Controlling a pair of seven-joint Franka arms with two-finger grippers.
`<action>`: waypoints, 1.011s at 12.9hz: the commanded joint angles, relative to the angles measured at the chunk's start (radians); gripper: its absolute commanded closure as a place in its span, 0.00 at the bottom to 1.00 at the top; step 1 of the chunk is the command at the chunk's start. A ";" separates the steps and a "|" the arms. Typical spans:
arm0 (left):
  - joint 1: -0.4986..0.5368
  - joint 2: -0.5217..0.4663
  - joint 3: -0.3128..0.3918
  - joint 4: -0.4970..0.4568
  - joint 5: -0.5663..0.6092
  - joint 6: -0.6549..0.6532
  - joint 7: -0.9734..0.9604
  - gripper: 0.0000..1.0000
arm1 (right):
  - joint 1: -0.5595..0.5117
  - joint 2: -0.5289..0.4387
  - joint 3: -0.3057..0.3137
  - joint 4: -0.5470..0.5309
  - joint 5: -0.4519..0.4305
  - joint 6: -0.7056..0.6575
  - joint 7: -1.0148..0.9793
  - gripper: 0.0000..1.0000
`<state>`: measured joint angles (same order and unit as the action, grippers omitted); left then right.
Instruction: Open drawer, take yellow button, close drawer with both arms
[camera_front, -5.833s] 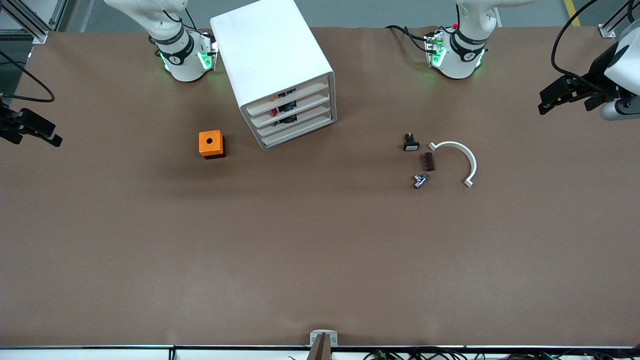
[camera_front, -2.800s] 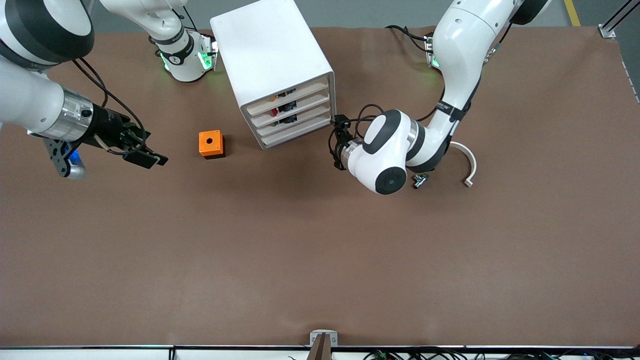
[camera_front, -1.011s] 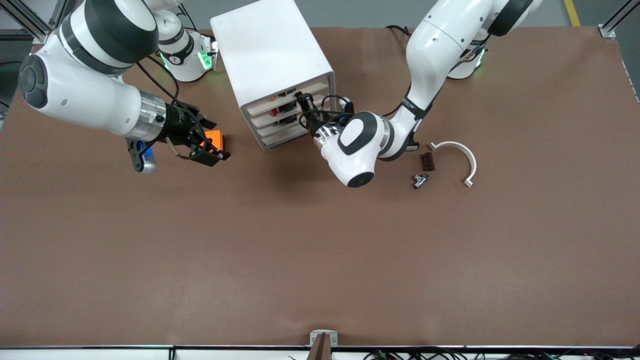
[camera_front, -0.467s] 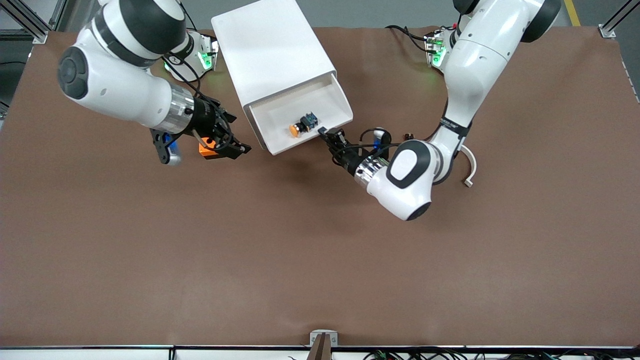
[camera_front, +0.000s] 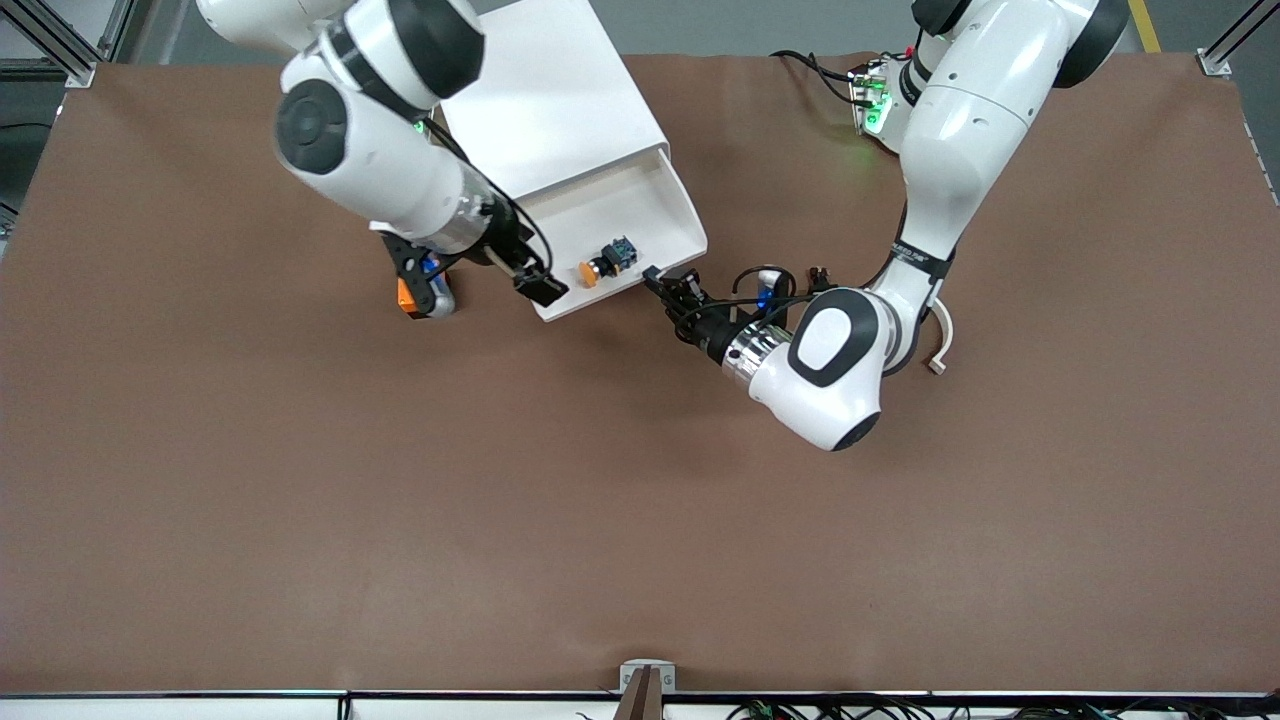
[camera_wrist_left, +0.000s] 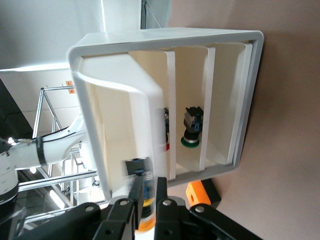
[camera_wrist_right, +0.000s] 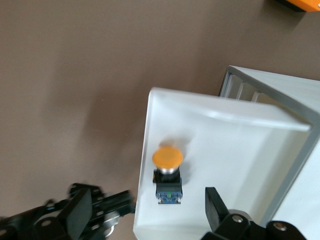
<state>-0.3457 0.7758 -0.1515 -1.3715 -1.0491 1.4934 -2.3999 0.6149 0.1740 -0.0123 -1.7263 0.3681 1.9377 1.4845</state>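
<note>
The drawer (camera_front: 640, 215), uppermost in the white cabinet (camera_front: 545, 100), stands pulled out. The button (camera_front: 600, 265) lies on its side in the drawer, orange cap toward the right arm's end. My left gripper (camera_front: 655, 278) is at the drawer's front edge, fingers (camera_wrist_left: 137, 187) nearly together on the front lip (camera_wrist_left: 120, 95). My right gripper (camera_front: 540, 288) hangs open over the drawer's front corner toward the right arm's end. In the right wrist view the button (camera_wrist_right: 168, 172) lies in the drawer (camera_wrist_right: 225, 145) between my open fingers (camera_wrist_right: 215, 200), a little ahead of the gripper (camera_wrist_right: 147, 205). The left gripper (camera_wrist_right: 117, 202) shows at the drawer's front.
The orange cube (camera_front: 405, 295) sits beside the cabinet, mostly hidden under the right arm. Lower drawers hold a green-capped button (camera_wrist_left: 192, 130). A small black button (camera_front: 820, 272) and a white curved piece (camera_front: 942, 335) lie toward the left arm's end, partly hidden by that arm.
The left gripper pulled the top drawer out and has stayed at its front. The right gripper swung from beside the orange cube to over the drawer's front corner.
</note>
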 joint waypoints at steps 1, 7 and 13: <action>0.048 -0.018 -0.003 0.011 -0.014 -0.038 0.010 0.43 | 0.075 -0.002 -0.011 -0.050 -0.064 0.068 0.049 0.00; 0.140 -0.018 -0.002 0.060 0.067 -0.108 0.080 0.07 | 0.158 0.019 -0.011 -0.104 -0.181 0.156 0.143 0.00; 0.235 -0.033 -0.002 0.066 0.331 -0.113 0.290 0.02 | 0.192 0.078 -0.011 -0.104 -0.238 0.207 0.212 0.04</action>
<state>-0.1332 0.7636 -0.1505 -1.3093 -0.7742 1.3956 -2.1679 0.7874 0.2491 -0.0129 -1.8306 0.1573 2.1324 1.6592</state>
